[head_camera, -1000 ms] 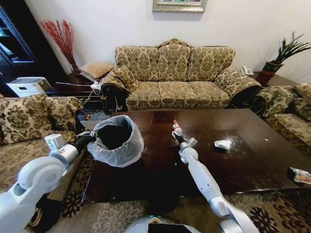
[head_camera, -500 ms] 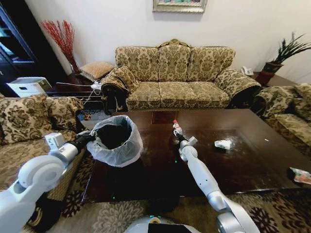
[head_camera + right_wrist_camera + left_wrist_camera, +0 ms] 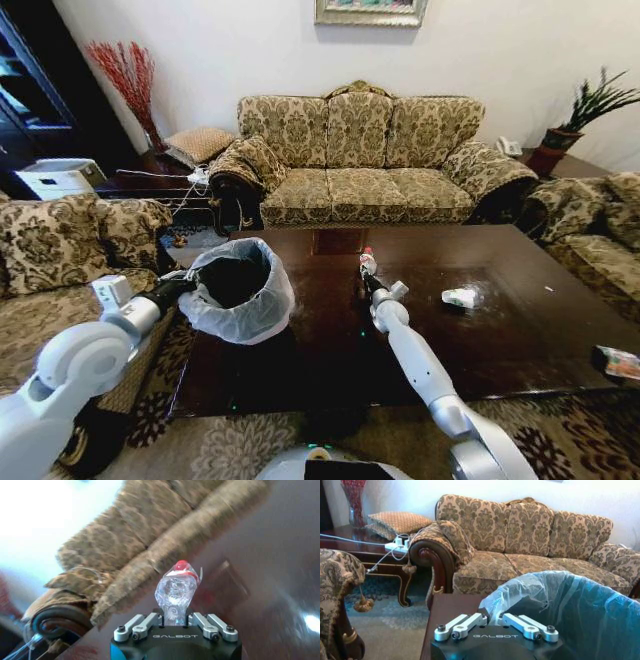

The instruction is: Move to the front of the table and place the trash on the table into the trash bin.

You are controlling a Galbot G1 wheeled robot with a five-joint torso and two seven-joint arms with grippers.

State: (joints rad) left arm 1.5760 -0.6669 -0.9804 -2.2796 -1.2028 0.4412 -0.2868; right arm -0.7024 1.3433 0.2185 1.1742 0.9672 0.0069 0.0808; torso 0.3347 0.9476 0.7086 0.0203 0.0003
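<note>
The right gripper (image 3: pixel 368 276) clamps the bottle (image 3: pixel 367 262), which sticks up beyond its fingertips; it has edged slightly farther from the bin (image 3: pixel 240 290) since earlier.

bin (image 3: pixel 238 290) set at table's (image 3: pixel 500 340) left end | wrapper (image 3: pixel 460 297) lain right of centre | sofa (image 3: pixel 360 155) placed behind table

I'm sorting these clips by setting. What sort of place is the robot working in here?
Most likely a home living room: a gold floral-patterned three-seat sofa stands against the wall behind a large glossy dark-brown wooden coffee table, a framed picture hangs above, and a patterned rug covers the floor.
</note>
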